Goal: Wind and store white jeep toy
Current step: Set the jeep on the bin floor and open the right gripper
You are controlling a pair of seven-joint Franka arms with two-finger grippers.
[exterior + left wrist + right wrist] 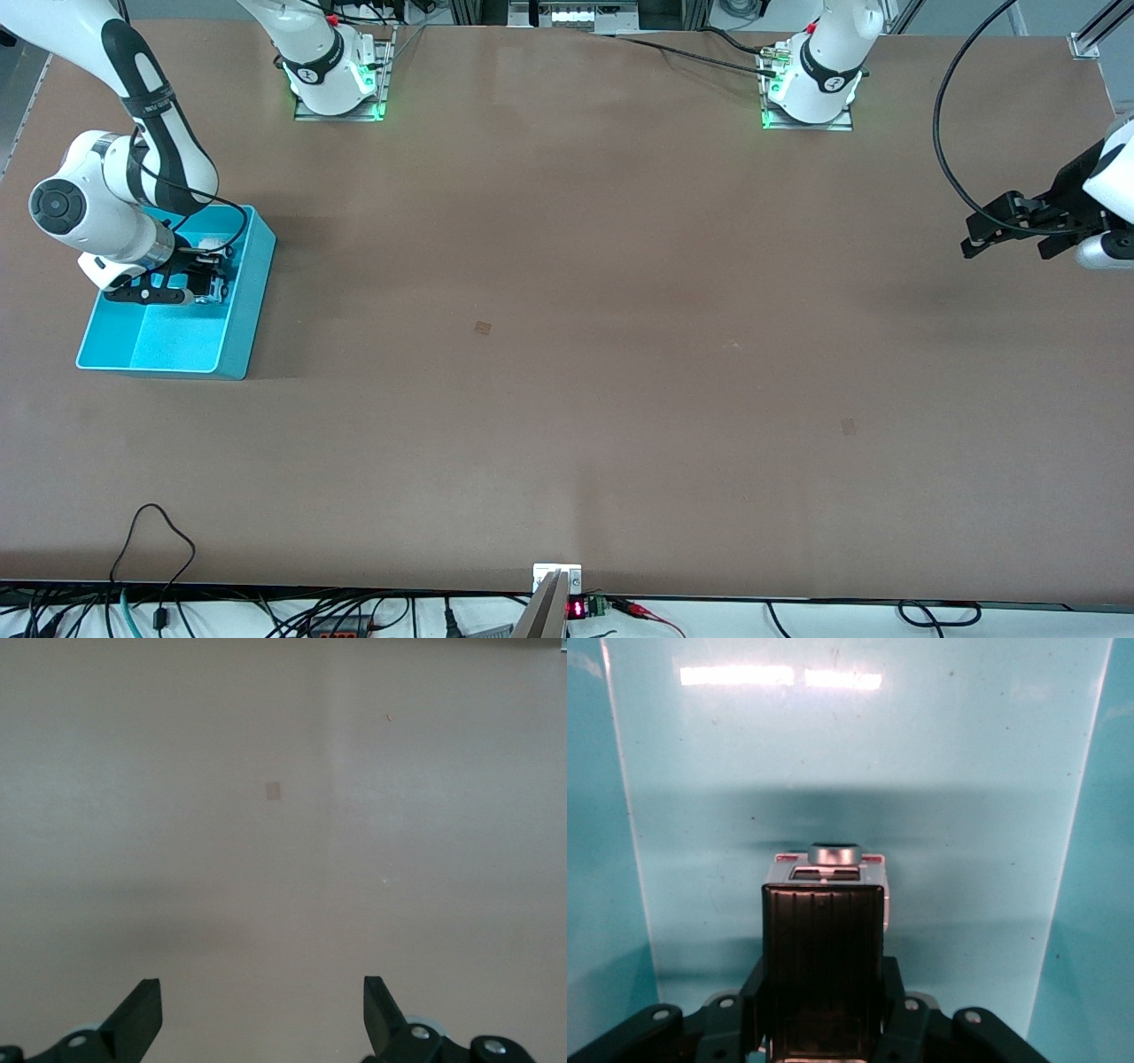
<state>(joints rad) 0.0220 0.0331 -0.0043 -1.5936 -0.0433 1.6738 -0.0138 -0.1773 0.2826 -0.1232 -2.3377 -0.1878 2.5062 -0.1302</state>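
The white jeep toy, with its black roof panel toward the camera, sits between the fingers of my right gripper, which is shut on it. In the front view the right gripper is down inside the teal bin, at the bin's end farther from the front camera, and the jeep is mostly hidden by the hand. The bin floor fills the right wrist view. My left gripper is open and empty above the bare table at the left arm's end, where the arm waits; its fingers are spread wide.
The teal bin stands at the right arm's end of the brown table. Small tape marks dot the tabletop, one showing in the left wrist view. Cables and a small display run along the table's front edge.
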